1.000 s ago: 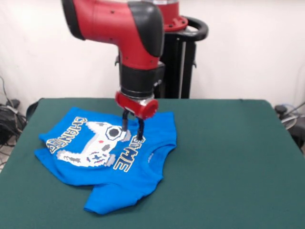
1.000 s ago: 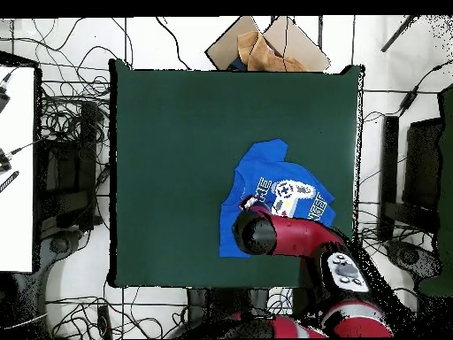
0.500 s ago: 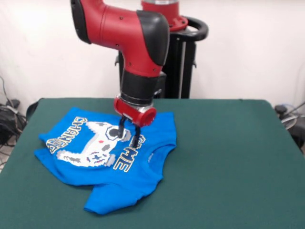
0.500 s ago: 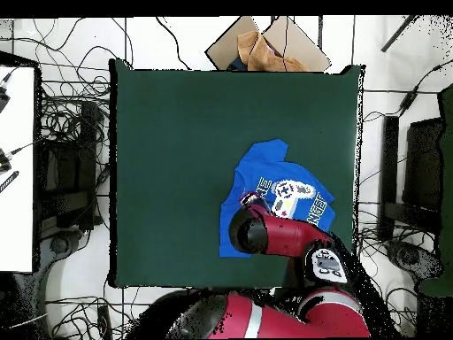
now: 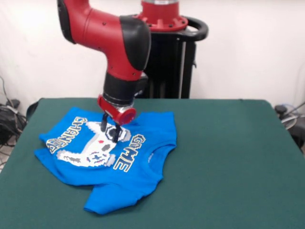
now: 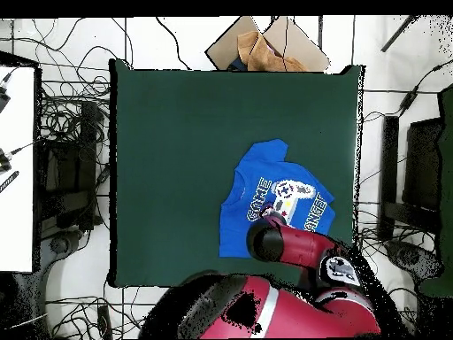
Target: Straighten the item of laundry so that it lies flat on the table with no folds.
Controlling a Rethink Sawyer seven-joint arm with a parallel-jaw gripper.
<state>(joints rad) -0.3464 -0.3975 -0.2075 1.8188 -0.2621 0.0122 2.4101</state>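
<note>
Currently blue T-shirt (image 5: 112,157) lies print-up on green table (image 5: 228,157), in left half of front view, toward far edge. Shirt not flat; one sleeve spread toward camera at lower edge, fabric nearly smooth near collar. Gripper (image 5: 109,129) hangs from red arm (image 5: 107,36) over controller print (image 5: 95,145), two dark fingers (image 5: 104,122) slightly spread, nothing between them, tips at or just above cloth; contact cannot be judged. Overhead view: arm hides gripper; shirt (image 6: 265,190) toward robot-side edge of table (image 6: 168,133); cardboard (image 6: 265,44) beyond far edge
</note>
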